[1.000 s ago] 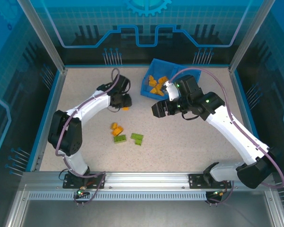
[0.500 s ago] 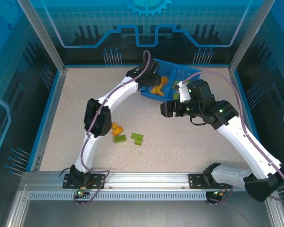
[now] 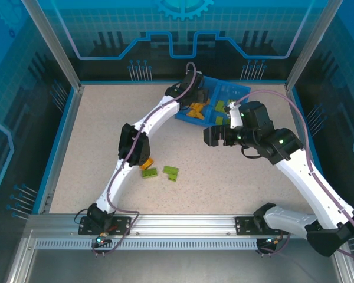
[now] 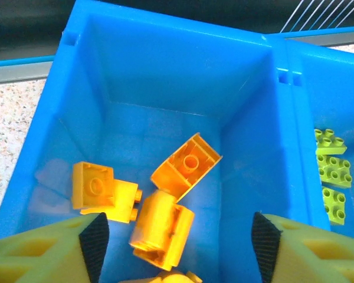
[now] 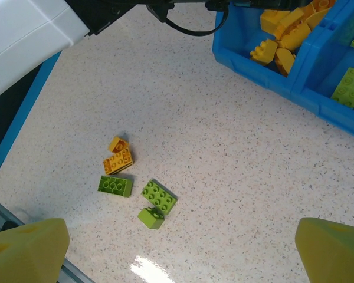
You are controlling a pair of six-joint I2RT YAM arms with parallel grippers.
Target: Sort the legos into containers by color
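Nearest the bases, five loose legos lay in a tight cluster on the speckled table: two orange, three green, some touching. From above, the elbow of the left arm crossed over the orange pair and hid part of it. The right gripper hung mid-table, between cluster and tray, fingers spread wide with nothing between them. The right arm bent in from the right side, its wrist camera looking down on the cluster.

Farther back, the blue tray sat angled at the far edge. The left arm stretched long from its base to the tray. The left gripper hovered over the orange compartment, fingers apart, released, gripping nothing. Orange bricks lay loose on the floor below, clear of the pads. Green bricks lay in the neighbouring compartment past the divider.

Versus one second ago: the left gripper had been above the table carrying a lone orange brick, well short of the tray; that brick was gone from the gripper. The right gripper had shifted slightly rightward. Cluster unchanged.
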